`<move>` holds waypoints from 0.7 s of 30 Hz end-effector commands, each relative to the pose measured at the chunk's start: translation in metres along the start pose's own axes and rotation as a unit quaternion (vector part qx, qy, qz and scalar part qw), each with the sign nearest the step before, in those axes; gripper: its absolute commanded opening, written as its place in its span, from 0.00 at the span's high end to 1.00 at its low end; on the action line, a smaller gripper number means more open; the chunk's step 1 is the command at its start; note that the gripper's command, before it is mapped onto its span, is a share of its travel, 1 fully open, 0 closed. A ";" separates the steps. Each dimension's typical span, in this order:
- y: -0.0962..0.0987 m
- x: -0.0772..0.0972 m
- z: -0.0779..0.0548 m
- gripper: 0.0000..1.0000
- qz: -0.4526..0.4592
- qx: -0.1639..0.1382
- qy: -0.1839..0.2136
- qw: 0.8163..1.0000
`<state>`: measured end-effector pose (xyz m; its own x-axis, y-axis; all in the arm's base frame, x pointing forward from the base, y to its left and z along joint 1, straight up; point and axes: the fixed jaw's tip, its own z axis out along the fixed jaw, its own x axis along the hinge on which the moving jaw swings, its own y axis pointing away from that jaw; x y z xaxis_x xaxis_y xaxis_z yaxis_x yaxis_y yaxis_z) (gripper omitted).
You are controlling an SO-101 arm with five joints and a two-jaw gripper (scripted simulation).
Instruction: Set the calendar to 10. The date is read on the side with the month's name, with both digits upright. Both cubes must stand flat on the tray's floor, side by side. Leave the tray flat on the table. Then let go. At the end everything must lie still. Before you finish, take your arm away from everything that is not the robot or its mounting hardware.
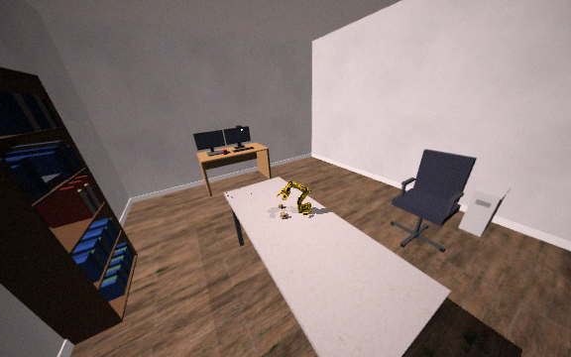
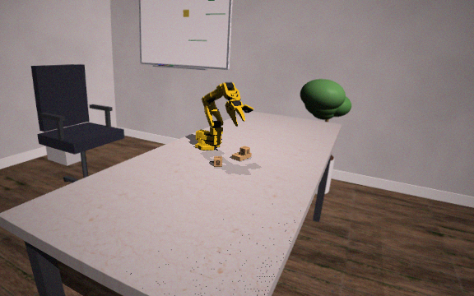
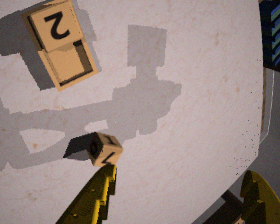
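The tan tray lies on the table. A wooden cube stands in one end of it, a 2 on its upper face; the other end is empty. The loose cube lies on the table beside the tray; one side shows an 8 in the exterior view, and dark marks show on three faces in the wrist view. My gripper is open and empty, raised above the table. The month's name cannot be read.
The arm's yellow base stands on the table near one long edge, close to the tray and loose cube. The arm's shadow falls around both. An office chair stands on the floor beyond that edge.
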<state>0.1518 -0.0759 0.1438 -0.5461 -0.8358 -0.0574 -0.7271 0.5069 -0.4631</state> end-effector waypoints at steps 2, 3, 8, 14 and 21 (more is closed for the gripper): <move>-0.018 0.024 -0.001 0.65 0.071 0.029 0.030 0.997; -0.020 0.032 -0.001 0.65 0.093 0.030 0.041 0.994; -0.024 0.071 0.001 0.65 0.186 0.037 0.088 0.978; -0.023 0.090 0.000 0.65 0.228 0.040 0.110 0.967; -0.023 0.090 0.001 0.65 0.230 0.038 0.110 0.966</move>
<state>0.1169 -0.1580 0.1396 -0.8800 -0.4695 -0.0721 -0.3905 0.8014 -0.4530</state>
